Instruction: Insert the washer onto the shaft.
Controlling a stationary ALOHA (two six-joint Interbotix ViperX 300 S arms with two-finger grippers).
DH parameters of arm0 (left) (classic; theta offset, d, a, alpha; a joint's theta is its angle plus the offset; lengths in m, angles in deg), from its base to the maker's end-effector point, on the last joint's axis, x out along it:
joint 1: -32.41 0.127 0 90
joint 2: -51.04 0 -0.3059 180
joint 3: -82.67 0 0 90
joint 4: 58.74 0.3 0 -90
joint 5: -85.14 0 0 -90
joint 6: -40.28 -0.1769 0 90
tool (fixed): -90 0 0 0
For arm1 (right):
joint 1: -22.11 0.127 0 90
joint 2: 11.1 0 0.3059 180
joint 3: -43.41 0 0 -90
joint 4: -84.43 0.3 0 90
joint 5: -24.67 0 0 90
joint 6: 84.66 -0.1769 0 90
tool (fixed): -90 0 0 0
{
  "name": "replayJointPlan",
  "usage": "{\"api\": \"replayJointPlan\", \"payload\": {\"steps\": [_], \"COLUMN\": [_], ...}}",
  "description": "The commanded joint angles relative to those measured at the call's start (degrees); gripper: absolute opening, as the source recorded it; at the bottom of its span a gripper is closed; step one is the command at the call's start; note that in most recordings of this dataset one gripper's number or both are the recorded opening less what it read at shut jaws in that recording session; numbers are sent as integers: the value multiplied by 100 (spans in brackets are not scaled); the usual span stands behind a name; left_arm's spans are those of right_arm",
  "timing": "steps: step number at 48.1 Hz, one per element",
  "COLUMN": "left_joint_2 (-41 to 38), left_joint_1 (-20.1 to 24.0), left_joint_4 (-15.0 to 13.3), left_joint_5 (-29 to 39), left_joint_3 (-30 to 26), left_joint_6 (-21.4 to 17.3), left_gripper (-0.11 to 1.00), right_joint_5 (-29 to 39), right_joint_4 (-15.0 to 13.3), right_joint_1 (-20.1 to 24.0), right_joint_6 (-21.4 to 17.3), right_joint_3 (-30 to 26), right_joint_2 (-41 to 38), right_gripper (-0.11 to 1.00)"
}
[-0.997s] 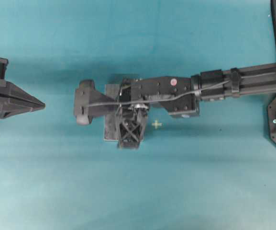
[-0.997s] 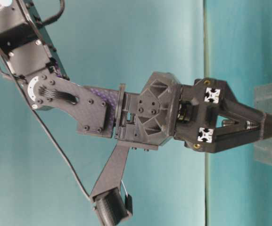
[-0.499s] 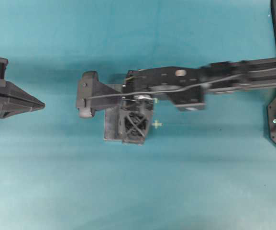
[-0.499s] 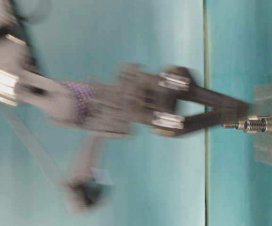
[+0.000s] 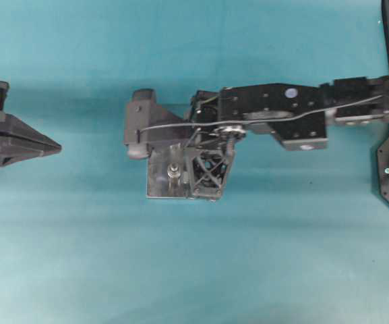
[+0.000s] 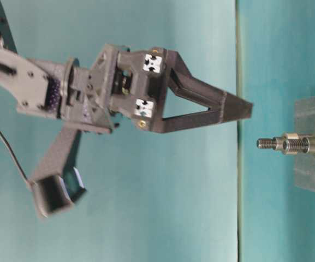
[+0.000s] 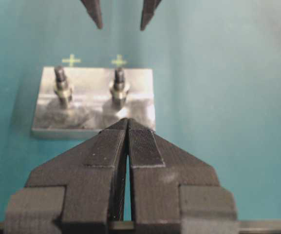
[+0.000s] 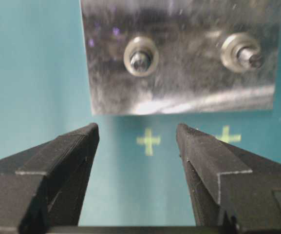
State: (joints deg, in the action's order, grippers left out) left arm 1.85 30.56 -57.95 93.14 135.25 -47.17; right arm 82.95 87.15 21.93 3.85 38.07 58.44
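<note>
Above plate (image 8: 179, 92), right gripper (image 8: 138, 134) raised, parted, empty

The right end effector (image 8: 136, 141) has its two black fingers (image 8: 62, 161) spread apart, with teal desk (image 8: 33, 73) visible between them. Beyond the fingertips lies a metal plate (image 8: 179, 92) carrying two upright threaded shafts: one (image 8: 140, 59) left of centre, one (image 8: 250, 56) toward the right, each ringed by a washer (image 8: 141, 46). Two yellow cross marks (image 8: 149, 141) sit on the desk just below the plate edge.
</note>
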Motion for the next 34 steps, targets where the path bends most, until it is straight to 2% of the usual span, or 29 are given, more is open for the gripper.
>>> {"api": "replayJointPlan", "payload": {"steps": [1, 12, 24, 34], "left_joint_2": [70, 193, 193, 193], "left_joint_1": [0, 0, 0, 0], "left_joint_4": [18, 9, 18, 18], "left_joint_5": [-44, -9, -9, -18], "left_joint_3": [-44, 0, 18, 97], "left_joint_6": [0, 0, -9, 0], "left_gripper": [0, 0, 0, 0], "right_joint_5": [-246, -984, -1819, -2373], "right_joint_4": [9, 9, 9, 35], "right_joint_1": [9, 9, 18, 79], "right_joint_6": [-35, -70, -404, -439], "right_joint_3": [53, 642, 1380, 1837], "right_joint_2": [404, 914, 1406, 1556], "right_gripper": [69, 69, 69, 69]}}
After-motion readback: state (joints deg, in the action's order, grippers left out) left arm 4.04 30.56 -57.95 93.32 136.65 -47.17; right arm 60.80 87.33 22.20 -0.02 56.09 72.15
